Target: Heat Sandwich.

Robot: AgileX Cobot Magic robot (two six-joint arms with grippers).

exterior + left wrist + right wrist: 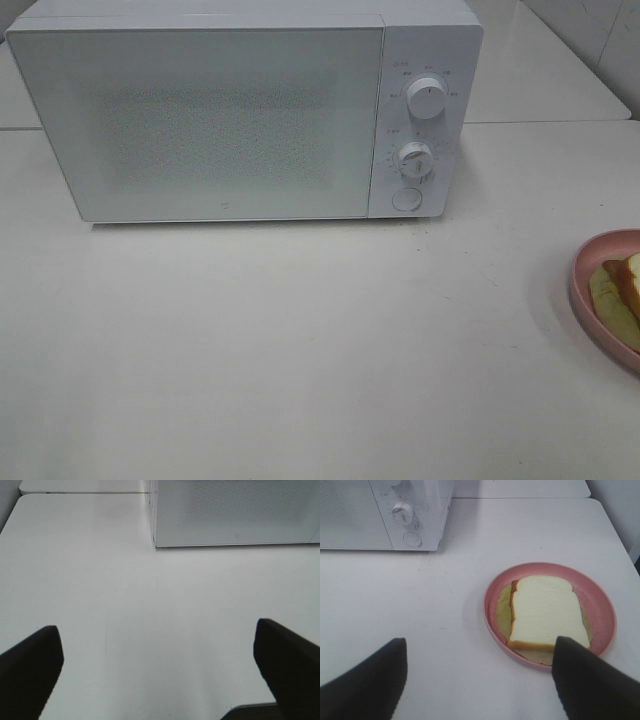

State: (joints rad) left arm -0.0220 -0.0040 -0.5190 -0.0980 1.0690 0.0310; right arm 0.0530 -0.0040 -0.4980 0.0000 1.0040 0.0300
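Note:
The sandwich (pixel 545 611), white bread with a tan crust and pale green lettuce under it, lies on a round pink plate (pixel 604 605). In the exterior high view only a slice of the sandwich (pixel 625 290) and the plate (pixel 585 275) shows at the right edge. The white microwave (pixel 240 110) stands at the back with its door shut. My right gripper (pixel 477 672) is open above the table, short of the plate, one finger overlapping the plate's near rim in the picture. My left gripper (pixel 159 662) is open over bare table, in front of the microwave (pixel 235 512). Neither arm shows in the exterior high view.
Two knobs (pixel 427 98) (pixel 414 159) and a round button (pixel 406 199) sit on the microwave's right panel; the lower knob (pixel 402 513) and button (pixel 412 539) also show in the right wrist view. The white table (pixel 300 340) stretches in front, with a seam behind the microwave.

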